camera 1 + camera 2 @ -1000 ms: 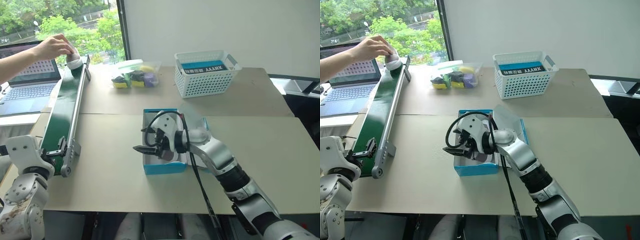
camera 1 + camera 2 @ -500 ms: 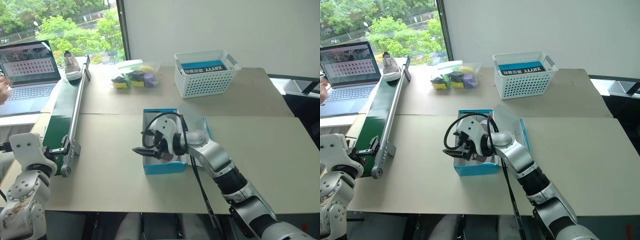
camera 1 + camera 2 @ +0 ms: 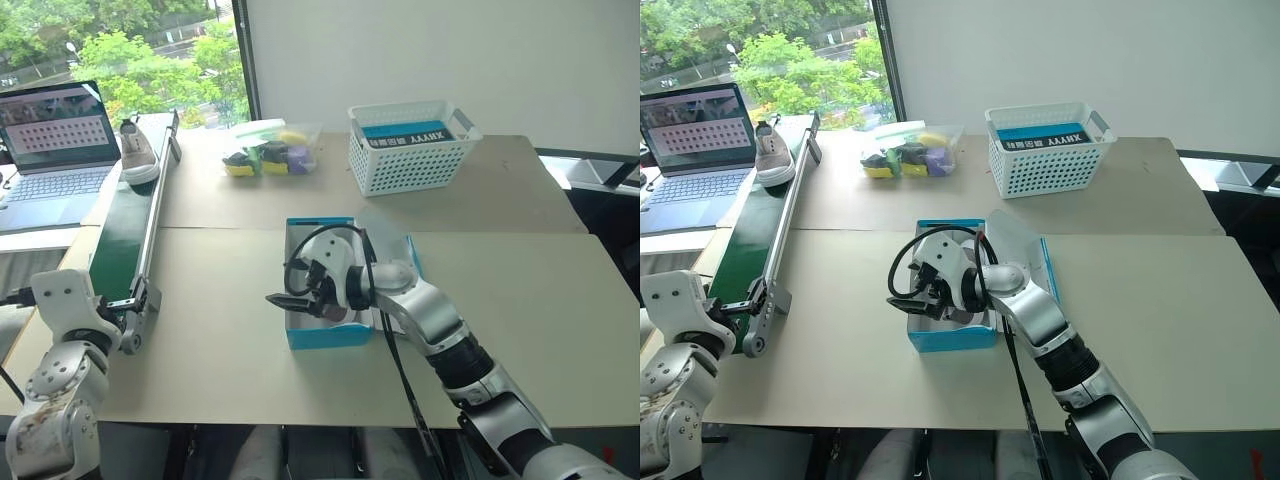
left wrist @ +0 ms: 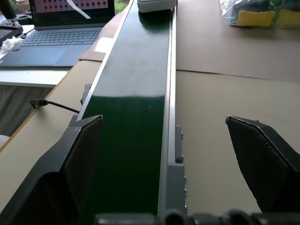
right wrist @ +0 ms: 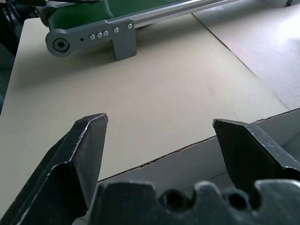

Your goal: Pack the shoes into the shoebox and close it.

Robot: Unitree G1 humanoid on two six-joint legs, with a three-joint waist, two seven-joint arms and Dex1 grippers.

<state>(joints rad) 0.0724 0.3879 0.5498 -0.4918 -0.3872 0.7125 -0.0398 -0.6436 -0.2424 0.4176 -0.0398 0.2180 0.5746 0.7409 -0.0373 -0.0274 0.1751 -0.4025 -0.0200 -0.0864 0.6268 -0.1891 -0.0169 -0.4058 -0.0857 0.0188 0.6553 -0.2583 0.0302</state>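
One grey-taupe shoe [image 3: 139, 156] with a white sole lies on the far end of the green conveyor belt [image 3: 122, 230]; its sole [image 4: 157, 4] also shows in the left wrist view. The blue shoebox [image 3: 330, 336] sits mid-table, its white-lined lid [image 3: 1015, 240] open to the right. A greyish shape inside the box is mostly hidden by my right gripper [image 3: 285, 300]. That gripper is open and empty, pointing left over the box's left wall [image 5: 187, 154]. My left gripper [image 4: 164, 122] is open at the belt's near end, a finger on either side.
A white lattice basket [image 3: 410, 152] holding a blue carton stands at the back. A clear bag of coloured sponges [image 3: 268, 152] lies left of it. An open laptop [image 3: 55, 130] sits beyond the conveyor. Bare tabletop spreads left and right of the box.
A person's hand set the shoe on the belt's far end and withdrew out of view. The shoe has since travelled a little toward me. My left gripper shifted slightly to the right; my right gripper kept still.
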